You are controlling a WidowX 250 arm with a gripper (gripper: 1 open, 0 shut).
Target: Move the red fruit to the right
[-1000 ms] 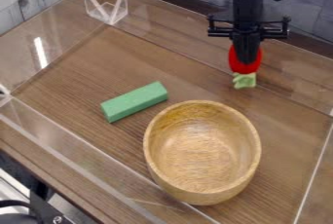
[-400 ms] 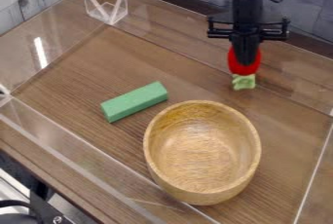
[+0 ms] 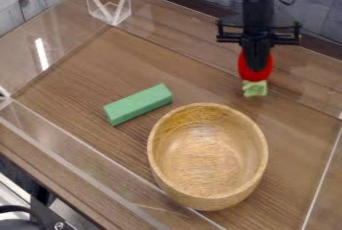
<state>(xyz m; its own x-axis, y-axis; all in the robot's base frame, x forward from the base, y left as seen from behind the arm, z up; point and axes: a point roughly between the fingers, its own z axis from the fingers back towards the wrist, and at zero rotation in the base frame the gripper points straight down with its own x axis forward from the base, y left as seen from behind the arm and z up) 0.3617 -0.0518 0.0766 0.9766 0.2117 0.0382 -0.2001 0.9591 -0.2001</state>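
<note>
Small shift since a second ago: the black end effector [image 3: 255,62] and the small glossy red toy fruit with the light green leafy cap [image 3: 255,72] have both slid a touch to the right, and the cap now sits slightly lower in view. Nothing else moved. I read the end effector as clamped tight on the fruit: red body pinched between the fingers, cap hanging downward, tool pointing almost straight down. That suits a top pinch on a small round part and keeps the fingers off the brown wood-grain table [image 3: 94,74]. I can't tell whether the cap is brushing the table or just clear of it. The fruit is at the far right of the workspace, well apart from the flat green rectangular block [image 3: 139,104] and beyond the far rim of the round light wooden bowl [image 3: 151,149], so the path to the right looks unobstructed. My guess is we're mid-carry, with more rightward travel and a release to come. The main risk is the clear plastic side wall [image 3: 329,164] on the right, so I'd stop short of it.
</note>
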